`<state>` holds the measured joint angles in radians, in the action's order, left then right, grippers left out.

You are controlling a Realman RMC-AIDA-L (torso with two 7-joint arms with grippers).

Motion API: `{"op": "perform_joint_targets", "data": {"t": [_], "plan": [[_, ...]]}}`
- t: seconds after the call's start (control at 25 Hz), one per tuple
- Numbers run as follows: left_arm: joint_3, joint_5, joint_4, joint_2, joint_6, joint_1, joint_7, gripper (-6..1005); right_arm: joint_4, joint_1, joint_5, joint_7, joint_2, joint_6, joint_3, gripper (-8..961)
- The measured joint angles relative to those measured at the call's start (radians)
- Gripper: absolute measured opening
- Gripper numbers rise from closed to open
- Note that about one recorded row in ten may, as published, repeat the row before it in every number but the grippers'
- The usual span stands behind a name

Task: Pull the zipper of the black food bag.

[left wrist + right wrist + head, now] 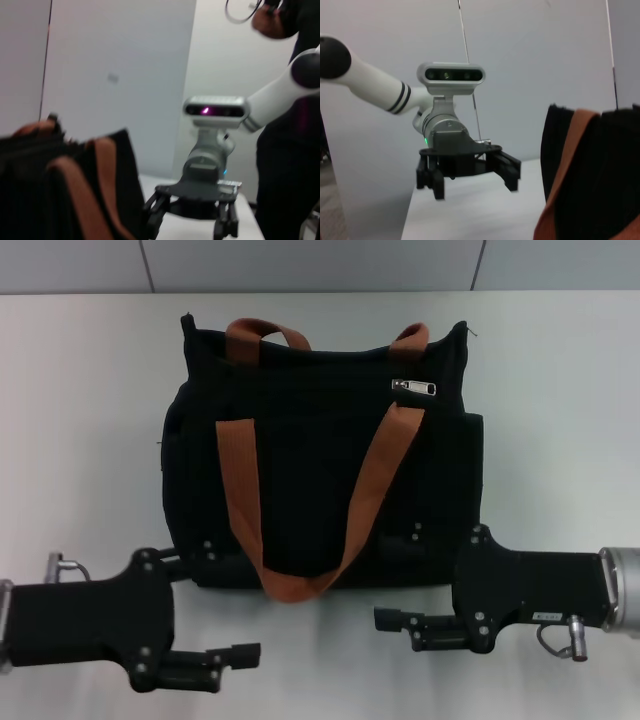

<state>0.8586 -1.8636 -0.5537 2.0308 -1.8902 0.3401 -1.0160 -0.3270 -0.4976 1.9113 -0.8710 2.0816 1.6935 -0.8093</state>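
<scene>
My left pincer [240, 657] and right pincer [385, 620] hang open at lower frame, facing inward, below the black food bag [320, 490]; its zipper [413, 386] waits upper right.

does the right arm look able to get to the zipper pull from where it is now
Probably yes: the zipper pull lies bare on the bag top, beside the strap, and the open right gripper waits nearer, on that side.

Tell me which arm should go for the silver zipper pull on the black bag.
Right. The small silver metal zipper pull sits on the black fabric bag's right side, straight beyond the open right gripper; the left gripper would cross the bag.
</scene>
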Motion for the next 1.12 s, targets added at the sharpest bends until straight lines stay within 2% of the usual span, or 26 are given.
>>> {"op": "perform_joint_targets", "data": {"t": [0.28,0.72,1.12], "plan": [[0.002,-0.038,0.020,0.013,0.034,0.012,0.007,837,0.009,0.008,0.017,0.019,0.002,-0.032,-0.013,767],[0.003,-0.040,0.023,0.019,0.034,0.012,0.007,838,0.030,0.006,0.020,0.047,0.005,-0.029,-0.015,813],[0.005,-0.040,0.035,0.023,0.034,0.013,0.007,837,0.043,0.008,0.018,0.072,0.005,-0.033,-0.014,812]]}}
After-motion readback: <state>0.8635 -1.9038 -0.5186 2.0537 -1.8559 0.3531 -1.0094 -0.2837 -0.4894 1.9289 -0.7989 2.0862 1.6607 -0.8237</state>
